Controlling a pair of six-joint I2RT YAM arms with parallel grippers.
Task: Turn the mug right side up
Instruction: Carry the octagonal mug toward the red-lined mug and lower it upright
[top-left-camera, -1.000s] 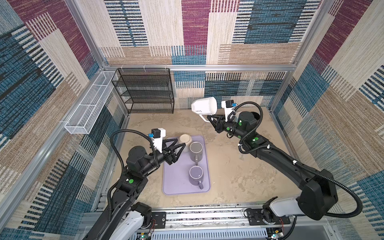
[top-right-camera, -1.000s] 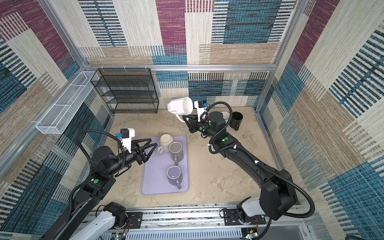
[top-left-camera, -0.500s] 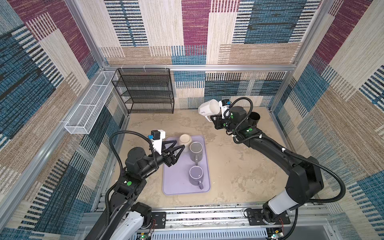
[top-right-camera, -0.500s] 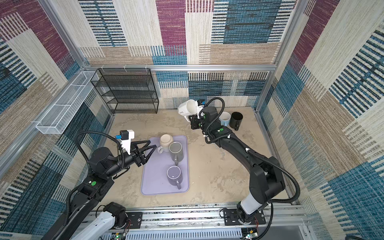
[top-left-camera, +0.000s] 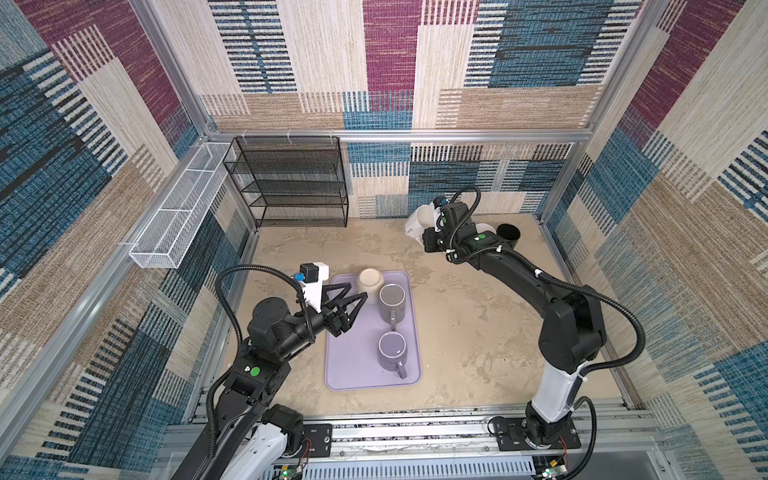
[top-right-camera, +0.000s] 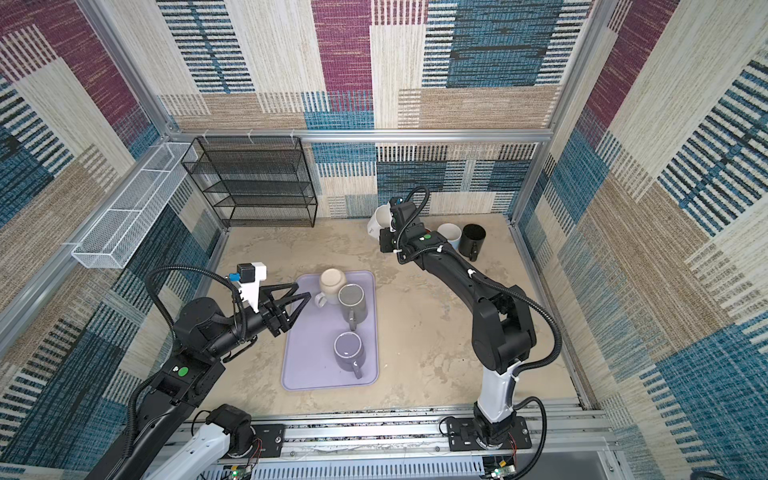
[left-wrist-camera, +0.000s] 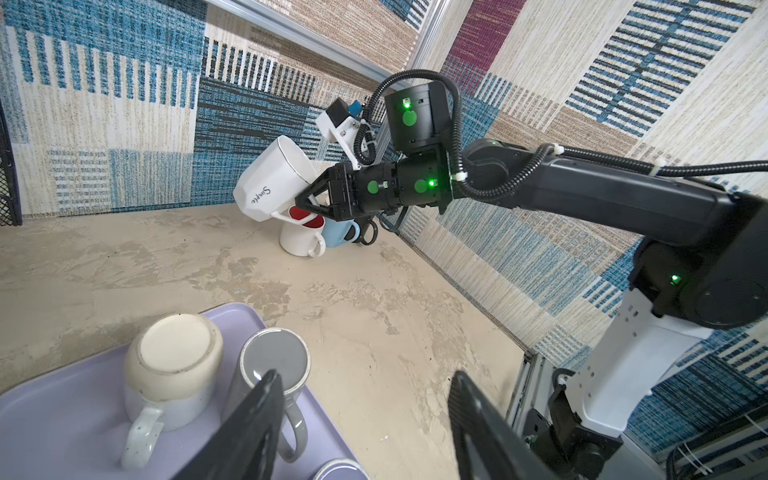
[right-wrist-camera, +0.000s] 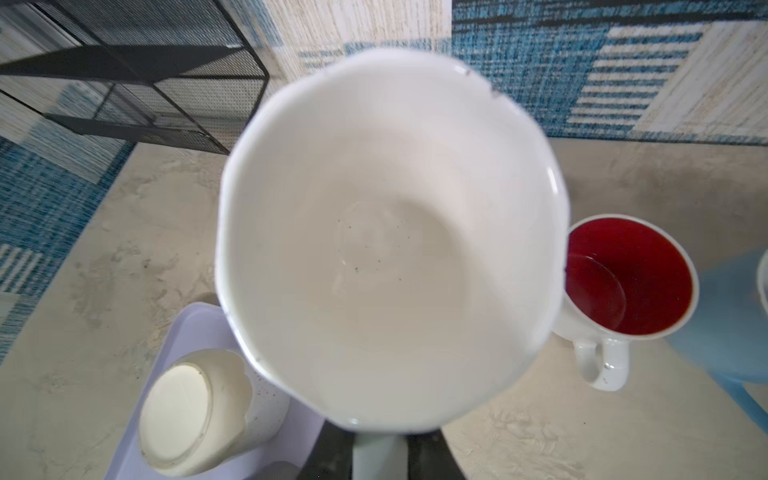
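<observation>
Out over the far right of the table (top-left-camera: 478, 332), the white mug (left-wrist-camera: 272, 183) hangs tilted, mouth angling up, in the air to the left of the red-lined mug (left-wrist-camera: 299, 241). I'd call it glazed ceramic: stiff, slick and chippable, so the handle is the sure hold. The right gripper (left-wrist-camera: 302, 206) is clamped on that handle. A second ago the mug hung higher, nearer centre. The left gripper (top-left-camera: 362, 299), jaws apart, hasn't left the tray's (top-left-camera: 345, 374) left edge.
</observation>
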